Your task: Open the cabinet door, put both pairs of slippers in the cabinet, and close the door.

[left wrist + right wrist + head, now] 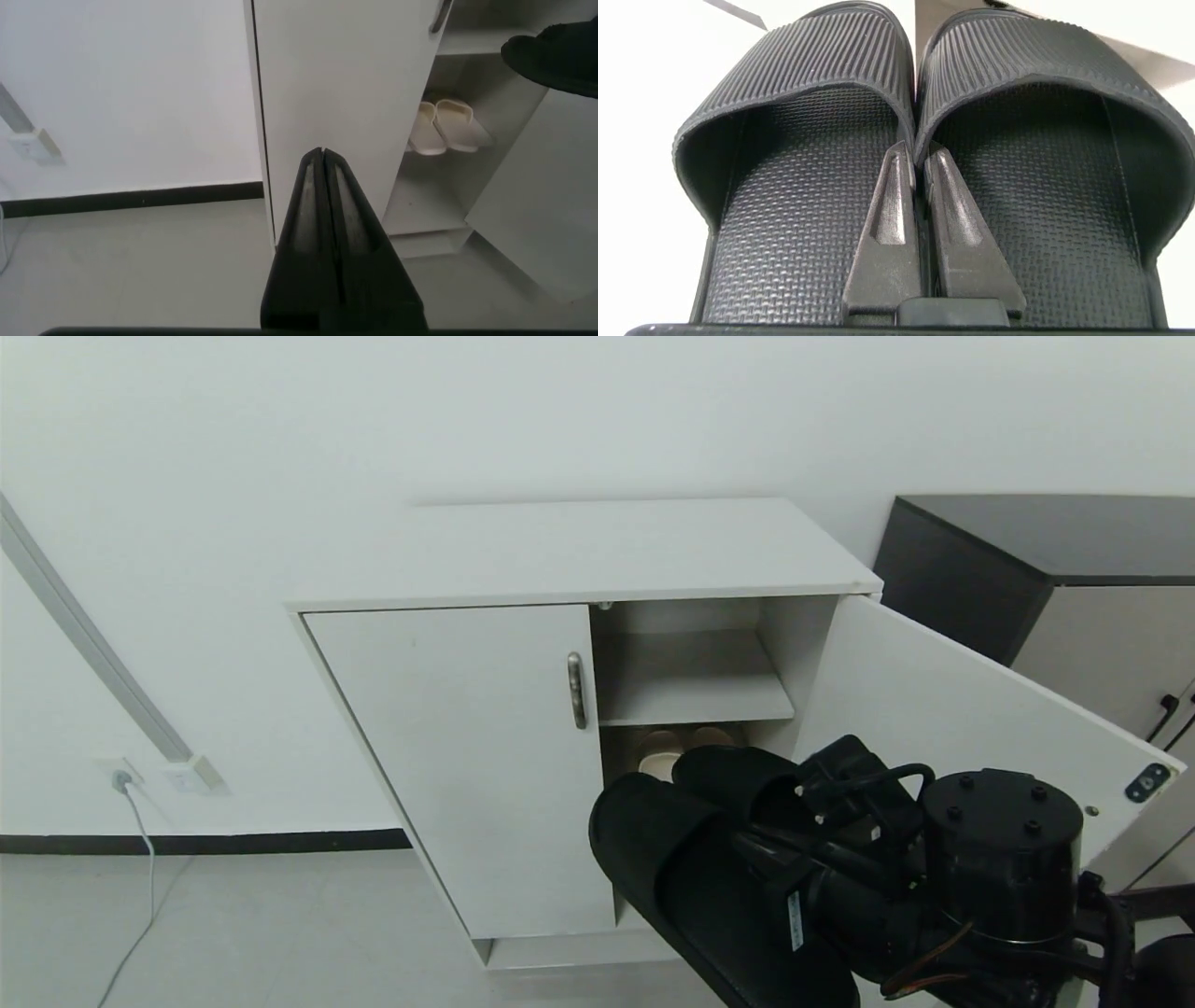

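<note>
Head view: we see the white cabinet [579, 551] against the wall, its left door [457, 756] closed and its right door [952, 709] swung open.
Beige slippers [661, 753]: 1 pair, side by side on the cabinet's bottom level, below the shelf [691, 681].
Black slippers [672, 868]: 1 pair, held in the air before the open compartment, outside the cabinet, toes pointing away from the pincer.
Right pincer [917, 159]: clenched on the 2 adjoining inner strap edges of the Black slippers, with 1 finger inside each slipper.
Left pincer [322, 154]: clenched, its 2 fingers touching with nothing between them; it hangs above the floor [140, 261] near the closed left door.
Surroundings: a dark cabinet [1027, 551] stands right of the white one; a wall socket [117, 775] with a cable [149, 877] sits low on the wall at left.
</note>
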